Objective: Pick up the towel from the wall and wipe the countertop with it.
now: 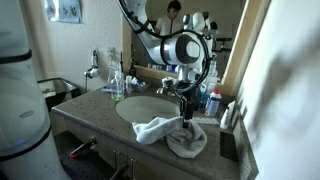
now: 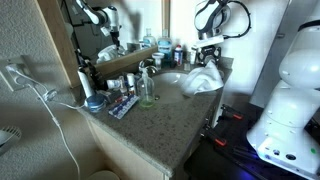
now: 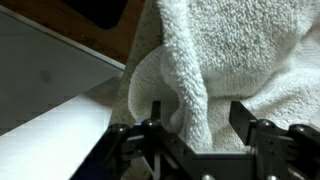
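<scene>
Towel lies bunched at the front edge of the countertop, lapping the sink basin rim. Gripper stands directly above it, pointing down. In the wrist view the fingers are apart on either side of a thick raised fold of towel, not pinching it.

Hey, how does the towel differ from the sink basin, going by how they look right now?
The towel is crumpled and creased, while the basin is a smooth, even oval. The towel lies on top of the countertop near its front edge, whereas the basin is sunk into it. In the wrist view the towel looks soft and looped. The basin looks hard. Both are white.
</scene>
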You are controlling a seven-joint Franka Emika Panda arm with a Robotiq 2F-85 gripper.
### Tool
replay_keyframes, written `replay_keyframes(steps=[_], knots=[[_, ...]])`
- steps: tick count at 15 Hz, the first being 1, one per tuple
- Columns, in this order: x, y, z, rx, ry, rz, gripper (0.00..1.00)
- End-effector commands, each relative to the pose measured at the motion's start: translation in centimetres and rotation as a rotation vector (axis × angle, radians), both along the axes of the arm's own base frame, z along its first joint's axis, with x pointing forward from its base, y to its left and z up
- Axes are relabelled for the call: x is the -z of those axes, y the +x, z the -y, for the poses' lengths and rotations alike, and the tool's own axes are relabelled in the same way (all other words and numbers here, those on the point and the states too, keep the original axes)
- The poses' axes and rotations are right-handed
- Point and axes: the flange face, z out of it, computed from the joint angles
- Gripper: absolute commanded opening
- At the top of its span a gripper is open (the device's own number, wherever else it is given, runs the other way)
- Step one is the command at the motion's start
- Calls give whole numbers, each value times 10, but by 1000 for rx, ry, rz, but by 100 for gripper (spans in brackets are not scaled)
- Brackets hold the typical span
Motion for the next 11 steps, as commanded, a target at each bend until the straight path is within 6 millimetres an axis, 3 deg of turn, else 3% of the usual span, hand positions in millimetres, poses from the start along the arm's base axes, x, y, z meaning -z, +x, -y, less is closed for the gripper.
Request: replay_keyframes(steps=[1,7,11], knots=[[-42,-8,-14,-1,15,30,100],[-121,-15,-46,-33,-5,80,100],[-148,-13,-66,-72,-26,101,100]])
